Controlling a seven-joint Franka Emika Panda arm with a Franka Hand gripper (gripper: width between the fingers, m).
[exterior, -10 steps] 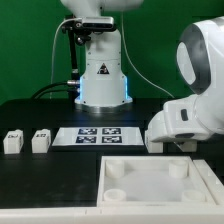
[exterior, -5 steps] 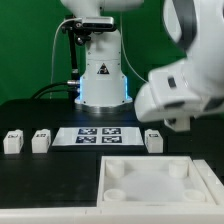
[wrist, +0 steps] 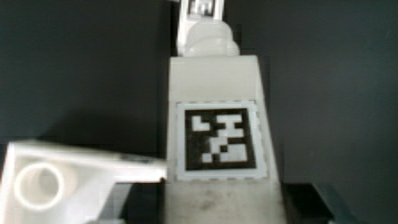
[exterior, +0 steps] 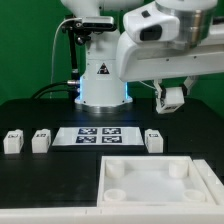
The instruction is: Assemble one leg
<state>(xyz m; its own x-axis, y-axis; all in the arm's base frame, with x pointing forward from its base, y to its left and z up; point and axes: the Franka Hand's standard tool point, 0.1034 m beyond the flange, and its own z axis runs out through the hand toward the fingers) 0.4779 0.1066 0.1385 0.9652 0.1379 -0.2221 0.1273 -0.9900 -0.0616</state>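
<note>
My gripper (exterior: 170, 92) is raised high above the table at the exterior view's right, shut on one white leg (exterior: 172, 99). In the wrist view the leg (wrist: 217, 90) runs lengthwise between the dark fingers (wrist: 164, 196), its black-and-white tag facing the camera. Three more legs lie on the black table: two at the exterior view's left (exterior: 13, 141) (exterior: 41, 141) and one just right of the marker board (exterior: 153, 139). The large white tray (exterior: 160, 195) with round corner sockets lies at the front right; one of its corners shows in the wrist view (wrist: 50, 180).
The marker board (exterior: 95, 135) lies flat in the middle of the table. The robot's white base (exterior: 102, 75) stands behind it with cables at its left. The table's back edge meets a green wall.
The arm has risen and swung toward the exterior view's left with the leg in its grip. This uncovers the leg lying right of the marker board.
</note>
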